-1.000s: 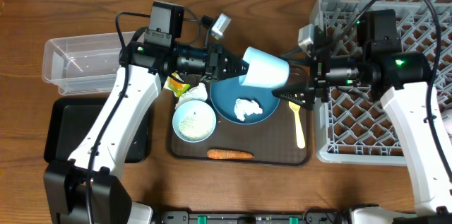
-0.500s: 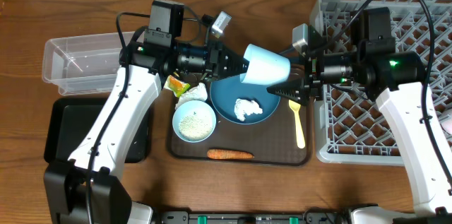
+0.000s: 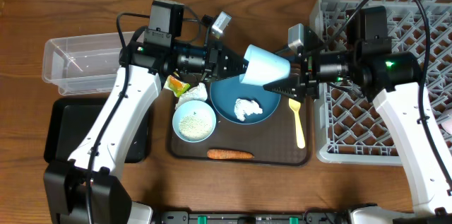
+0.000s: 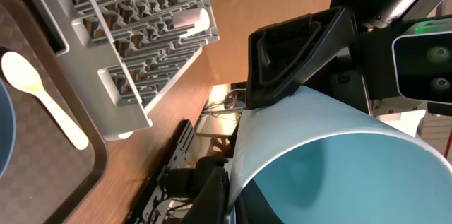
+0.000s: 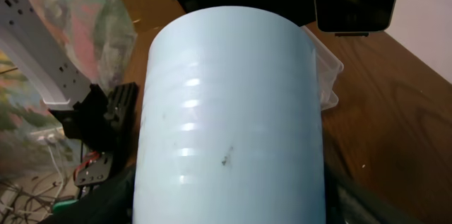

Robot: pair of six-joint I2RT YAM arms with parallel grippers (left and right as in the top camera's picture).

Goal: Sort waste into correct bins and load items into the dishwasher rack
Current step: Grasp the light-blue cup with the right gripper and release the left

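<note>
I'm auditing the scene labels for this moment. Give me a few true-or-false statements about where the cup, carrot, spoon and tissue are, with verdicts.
1. The left hand holds the light blue cup over the far edge of the dark blue plate. True.
2. The carrot lies on the dark blue plate. False: it lies on the brown tray, near its front edge.
3. The yellow spoon lies on the brown tray, to the right of the plate as the overhead shows it. True.
4. The crumpled tissue sits inside the light blue cup. False: it lies on the dark blue plate.
</note>
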